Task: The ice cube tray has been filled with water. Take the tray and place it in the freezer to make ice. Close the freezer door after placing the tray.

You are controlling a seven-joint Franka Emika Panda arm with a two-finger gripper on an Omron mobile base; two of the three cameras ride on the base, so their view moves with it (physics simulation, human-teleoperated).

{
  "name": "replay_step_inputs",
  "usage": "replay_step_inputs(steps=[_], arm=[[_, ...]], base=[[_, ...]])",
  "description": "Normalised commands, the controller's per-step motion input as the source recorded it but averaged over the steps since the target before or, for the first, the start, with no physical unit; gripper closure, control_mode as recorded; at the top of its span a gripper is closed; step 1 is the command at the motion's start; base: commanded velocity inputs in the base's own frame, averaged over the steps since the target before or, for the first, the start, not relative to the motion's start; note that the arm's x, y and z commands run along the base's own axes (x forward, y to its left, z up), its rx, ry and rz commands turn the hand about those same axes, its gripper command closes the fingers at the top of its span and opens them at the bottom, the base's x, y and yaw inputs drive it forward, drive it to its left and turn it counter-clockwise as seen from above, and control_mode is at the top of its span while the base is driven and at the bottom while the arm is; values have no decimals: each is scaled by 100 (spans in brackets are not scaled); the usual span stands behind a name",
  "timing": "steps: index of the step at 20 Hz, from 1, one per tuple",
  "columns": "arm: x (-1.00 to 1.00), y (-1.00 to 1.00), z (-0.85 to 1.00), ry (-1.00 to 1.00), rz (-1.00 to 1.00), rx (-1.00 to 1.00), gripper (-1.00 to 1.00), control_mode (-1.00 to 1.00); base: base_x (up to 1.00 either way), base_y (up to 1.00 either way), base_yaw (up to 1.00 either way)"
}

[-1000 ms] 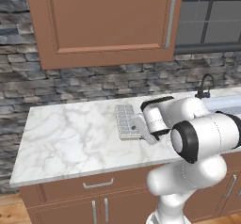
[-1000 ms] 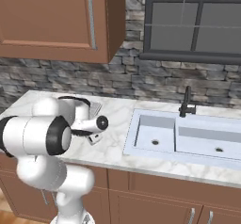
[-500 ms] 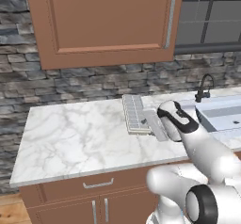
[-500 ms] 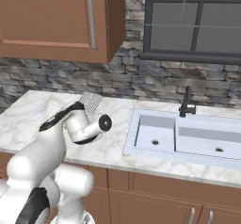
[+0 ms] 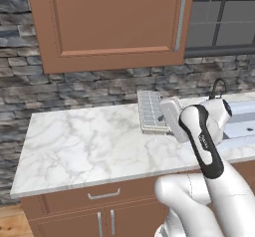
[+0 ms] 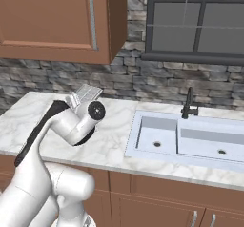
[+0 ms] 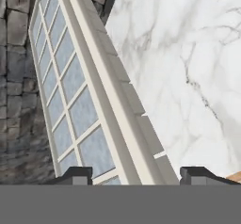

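The ice cube tray is an off-white grid of pale blue-grey cells, tilted up off the marble counter near the stone back wall. My gripper is shut on its near end. From the right base the tray shows just above the wrist, with the gripper below it. In the hand view the tray runs long and slanted away from between the gripper fingertips. The freezer is out of view.
A white double sink with a dark faucet lies to the right of the tray. A brown wall cabinet hangs above the counter, and a window sits over the sink. The marble counter stretches to the left.
The arm has swung round and its elbow now rises in front of the cameras. The tray has come up off the counter, shifted slightly right and toward the wall, and tilted.
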Motion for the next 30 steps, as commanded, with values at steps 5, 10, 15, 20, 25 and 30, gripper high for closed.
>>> replay_step_inputs(steps=[5, 10, 15, 20, 25, 30], arm=[[-55, -16, 99, 6, 0, 0, 100, -100], [-34, -25, 83, 4, 0, -9, 100, -100], [-19, -37, 47, 4, 0, -15, 100, -100], [-3, -36, 9, 2, 2, -15, 100, -100], [-59, -24, 0, -4, 7, -1, 100, -100], [-92, -19, 0, -13, 10, 8, 100, -100]], base=[[0, 0, 0], [0, 0, 0], [0, 0, 0], [0, 0, 0], [0, 0, 0], [0, 0, 0]])
